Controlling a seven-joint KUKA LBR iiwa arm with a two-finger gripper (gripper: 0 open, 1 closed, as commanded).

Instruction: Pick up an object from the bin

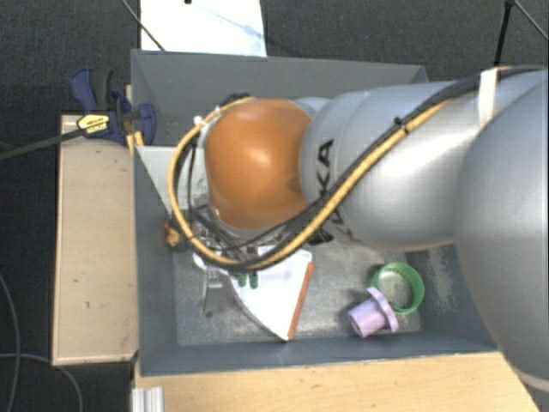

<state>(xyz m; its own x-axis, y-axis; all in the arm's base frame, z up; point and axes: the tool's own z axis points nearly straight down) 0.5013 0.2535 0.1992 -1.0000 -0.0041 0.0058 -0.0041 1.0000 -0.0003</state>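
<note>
**While the gripper (pixel 220 271) sits low in the bin (pixel 300 355), the pick looks not yet made**

Because it hangs under the arm's orange cover (pixel 253 161) at the bin's left, how wide it stands I cannot tell. I judge this the reaching step. A white card with an orange edge (pixel 273 303) lies just beside it, toward the front. Next calls for closing on that card and lifting cleanly. A green ring (pixel 416 290) and a purple cap (pixel 371 317) lie close together, to the right

Black letters "KA" on grey arm (pixel 403 187); rest behind cable (pixel 377 157).
</note>
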